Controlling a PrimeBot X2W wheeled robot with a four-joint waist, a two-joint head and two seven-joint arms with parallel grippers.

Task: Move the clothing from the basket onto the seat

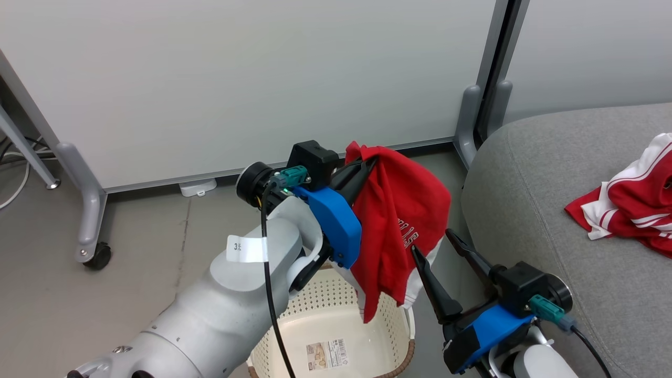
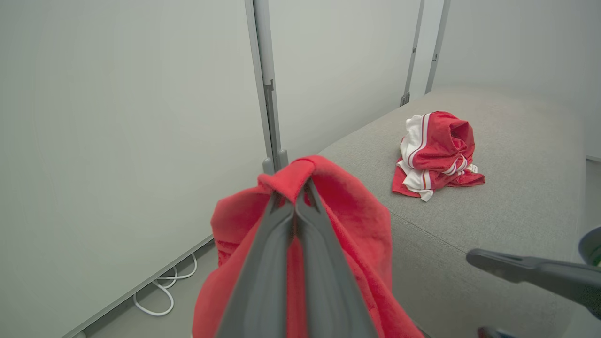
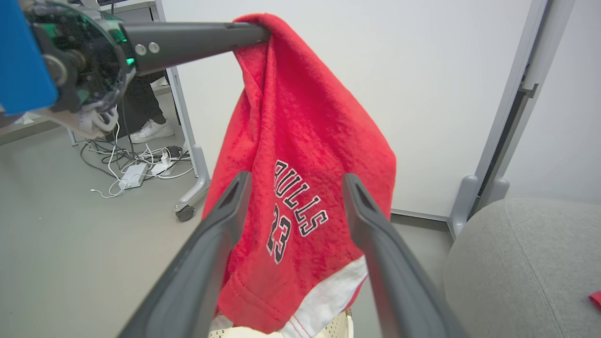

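Red garment (image 1: pixel 399 220) hangs from the left gripper (image 1: pixel 366 167), pinched at a top fold, jaws closed tight on the cloth. The high grip lets its whole length drape free, lower edge just above the basket (image 1: pixel 325 299) directly below; judged to keep it from dragging on the rim during the carry. What shows of the basket's inside holds only a sticker (image 1: pixel 326 355). Right gripper (image 1: pixel 433 242) stands spread wide beside the lower cloth, holding nothing; perhaps placed to steady or take the loose end. Second garment (image 1: pixel 635 205), red with white stripes, lies bunched on the seat (image 1: pixel 551 210), well right of the basket. Roughly half done; the carry across and release remain
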